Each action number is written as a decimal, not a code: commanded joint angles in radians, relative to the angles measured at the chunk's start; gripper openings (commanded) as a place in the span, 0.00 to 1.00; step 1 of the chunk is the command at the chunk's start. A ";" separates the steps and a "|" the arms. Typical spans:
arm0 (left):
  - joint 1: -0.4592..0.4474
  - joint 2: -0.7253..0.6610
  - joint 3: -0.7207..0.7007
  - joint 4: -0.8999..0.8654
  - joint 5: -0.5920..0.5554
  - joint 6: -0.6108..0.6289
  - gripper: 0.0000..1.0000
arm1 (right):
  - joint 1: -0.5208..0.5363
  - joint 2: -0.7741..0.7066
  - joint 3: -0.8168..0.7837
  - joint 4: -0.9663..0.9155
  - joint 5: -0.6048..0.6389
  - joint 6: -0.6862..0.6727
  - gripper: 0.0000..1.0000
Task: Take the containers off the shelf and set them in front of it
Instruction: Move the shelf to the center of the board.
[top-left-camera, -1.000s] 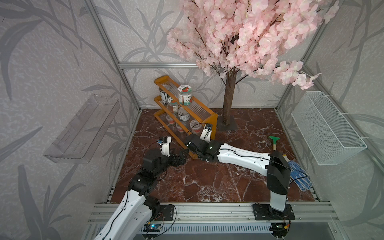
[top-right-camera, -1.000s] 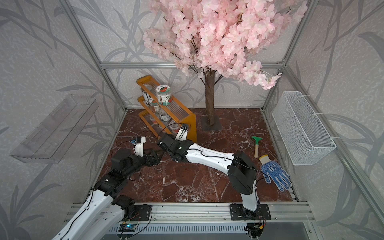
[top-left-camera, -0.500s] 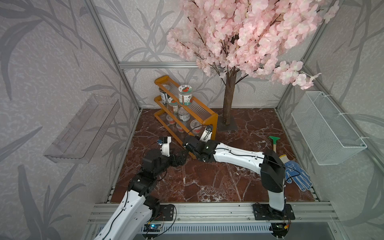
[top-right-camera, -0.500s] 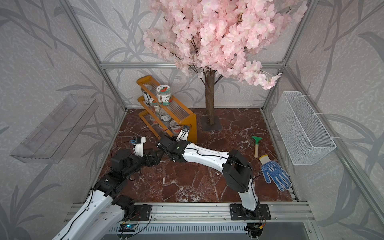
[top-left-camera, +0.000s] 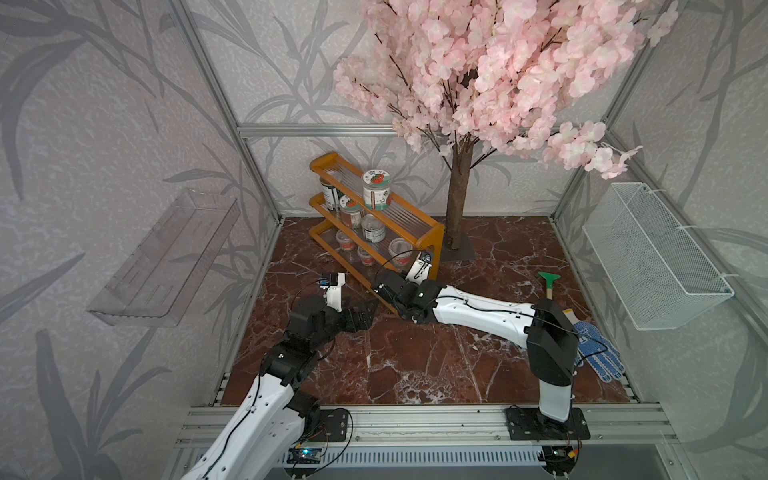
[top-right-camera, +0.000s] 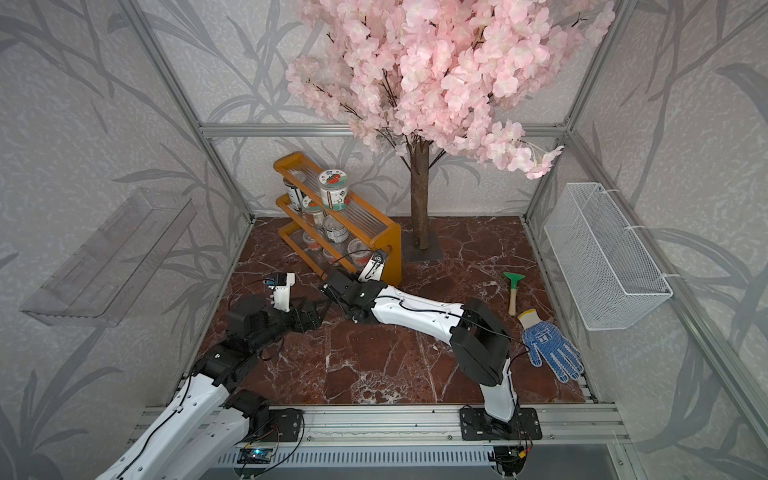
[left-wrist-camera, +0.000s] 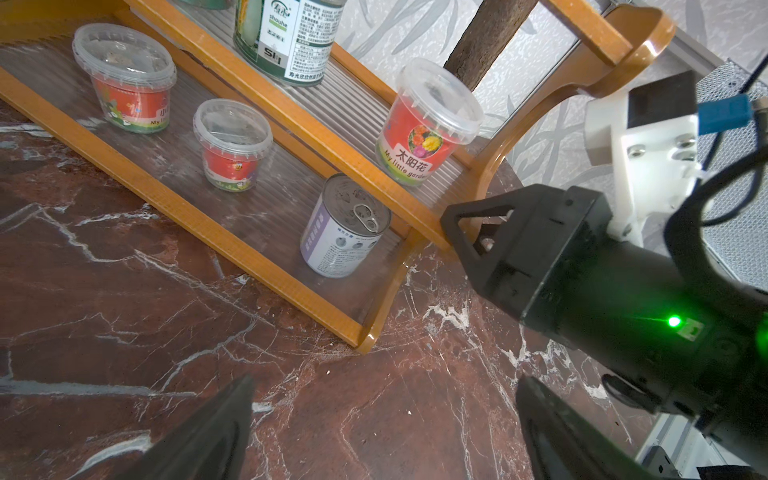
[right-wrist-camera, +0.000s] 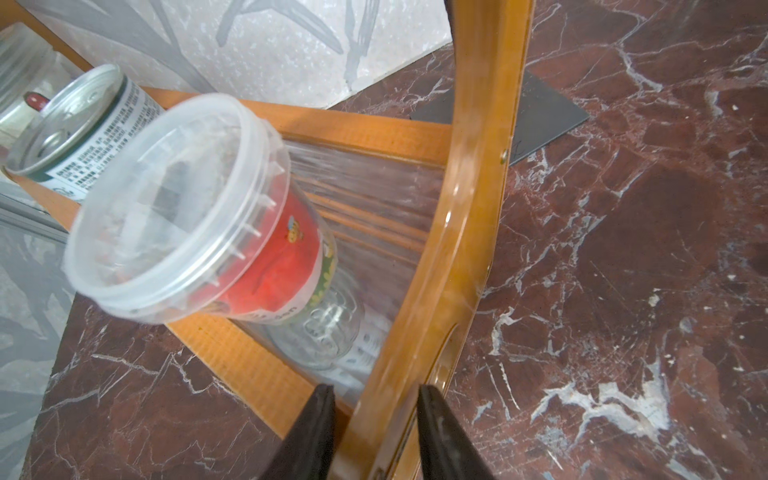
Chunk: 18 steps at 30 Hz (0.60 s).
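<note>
The orange-brown shelf (top-left-camera: 432, 245) (top-right-camera: 390, 245) stands at the back left with the containers on its tiers. A tomato-lid jar (top-left-camera: 376, 189) is on the top tier, and a second jar (top-left-camera: 350, 210) and a tin (top-left-camera: 372, 227) stand below it. In the left wrist view a purple-labelled tin (left-wrist-camera: 345, 226) and two cups (left-wrist-camera: 230, 143) sit on the lowest tier. My right gripper (right-wrist-camera: 374, 411) (top-left-camera: 376, 289) is shut on the shelf's end panel (right-wrist-camera: 465, 208), beside a red-labelled cup (right-wrist-camera: 195, 212). My left gripper (left-wrist-camera: 384, 382) (top-left-camera: 365, 316) hangs open over the bare floor in front of the shelf.
A tree trunk (top-left-camera: 457, 199) on a dark base plate stands just right of the shelf. A green trowel (top-left-camera: 548, 282) and a blue glove (top-left-camera: 598, 353) lie at the right. A white wire basket (top-left-camera: 652, 253) hangs on the right wall and a clear tray (top-left-camera: 166, 257) on the left wall.
My right gripper has moved slightly right at the shelf's front corner, and its jaws have narrowed from wide open onto the end panel. The left arm has not moved.
</note>
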 joint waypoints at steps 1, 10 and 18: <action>0.010 0.019 0.038 0.033 -0.013 0.031 1.00 | -0.013 -0.029 -0.053 -0.134 0.010 -0.050 0.32; 0.019 0.070 0.061 0.070 -0.011 0.050 1.00 | -0.022 -0.089 -0.126 -0.128 0.011 -0.089 0.17; 0.034 0.094 0.069 0.086 -0.013 0.055 1.00 | -0.031 -0.149 -0.206 -0.107 -0.002 -0.117 0.08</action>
